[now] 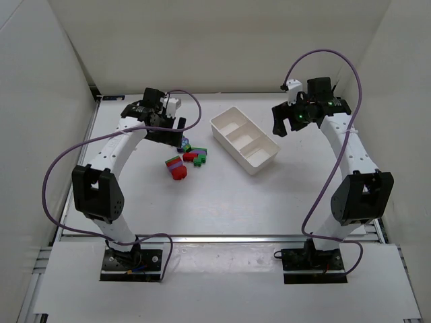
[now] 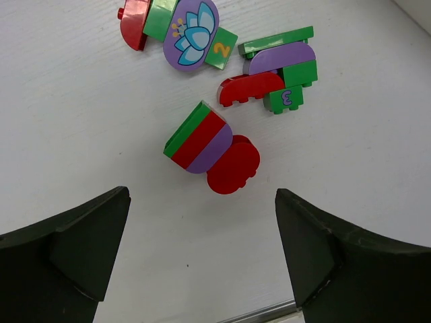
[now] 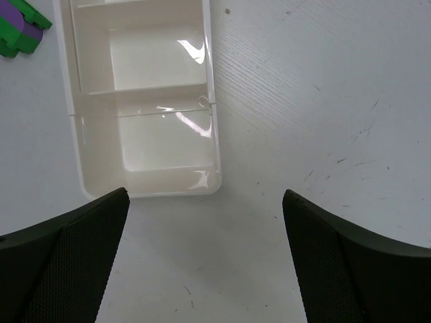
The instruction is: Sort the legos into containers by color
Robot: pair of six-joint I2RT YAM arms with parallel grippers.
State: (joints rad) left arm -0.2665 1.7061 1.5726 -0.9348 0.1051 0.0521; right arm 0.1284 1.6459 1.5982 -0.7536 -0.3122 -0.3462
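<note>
Seen from above, the left gripper hangs with its jaws spread wide and nothing between them. The small red, green and purple plastic legos lie in a loose cluster on the white table just ahead of its fingertips. The right gripper is likewise wide open and empty. The white rectangular plastic tray, three square compartments in a row, lies just to its left, between the two grippers, and all the legos are outside it. In the left wrist view the dark fingers stand well apart. Ahead, between them, a stack of green, red and purple slabs touches a round red brick. Farther ahead sit a purple oval piece with a lotus print and, to its right, a mixed clump. In the right wrist view the black fingertips are parted over bare table. The tray's short end lies just ahead of the left one, and a green and purple brick shows beyond its left wall.
</note>
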